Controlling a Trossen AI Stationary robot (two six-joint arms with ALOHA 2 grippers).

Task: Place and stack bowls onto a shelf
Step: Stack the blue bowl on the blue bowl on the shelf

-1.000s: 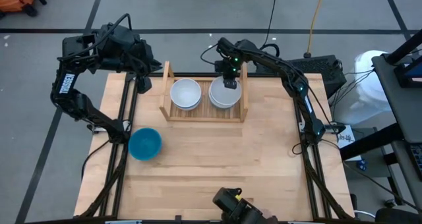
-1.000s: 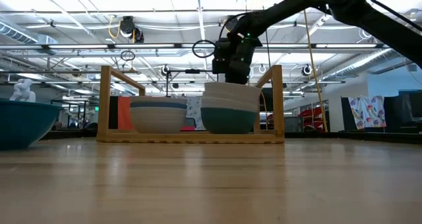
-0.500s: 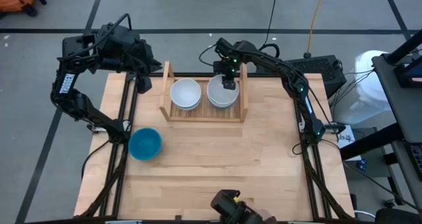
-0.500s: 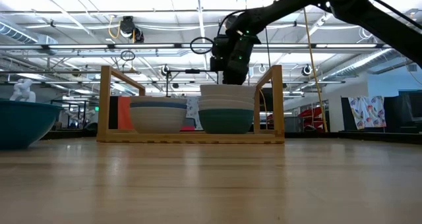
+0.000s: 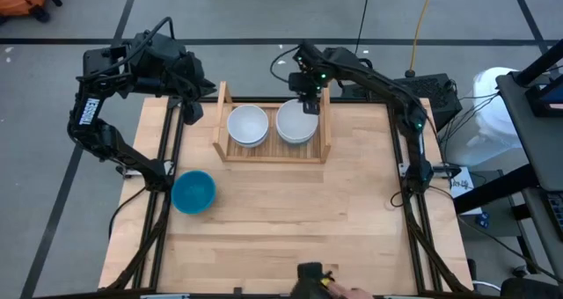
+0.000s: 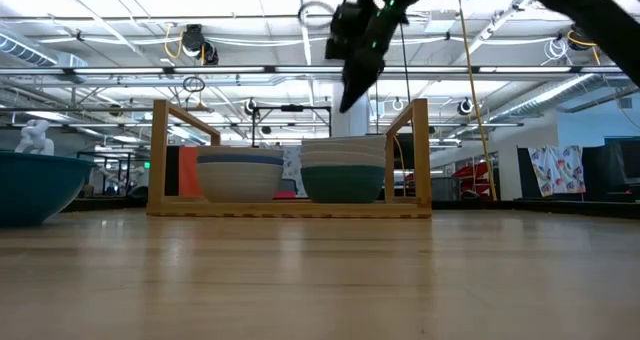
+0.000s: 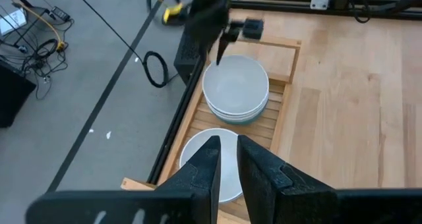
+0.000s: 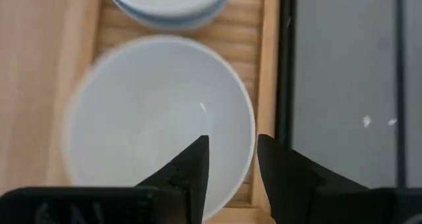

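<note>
The shelf [image 5: 273,151] stands at the table's far middle with two stacks of bowls on its slats. The left stack [image 5: 248,125] has a white bowl on top. The right stack [image 6: 343,170] has white bowls nested in a dark green one. My right gripper [image 6: 347,98] hangs open above the right stack's far rim [image 8: 244,128], clear of it. A blue bowl [image 5: 193,192] rests on the table at the left. My left gripper [image 7: 227,141] waits off the table's far left corner, a narrow empty gap between its fingers.
Black frame rails [image 5: 167,158] run along the table's left and right edges. The shelf's two upright side boards [image 6: 420,150] flank the stacks. A dark device [image 5: 312,277] sits at the near edge. Bare wood lies between the shelf and the near edge.
My right gripper has opened and let go of the top white bowl of the right stack. The bowl, tilted before, has settled level into the stack. The gripper has then risen clear above it, shifting slightly toward the far edge.
</note>
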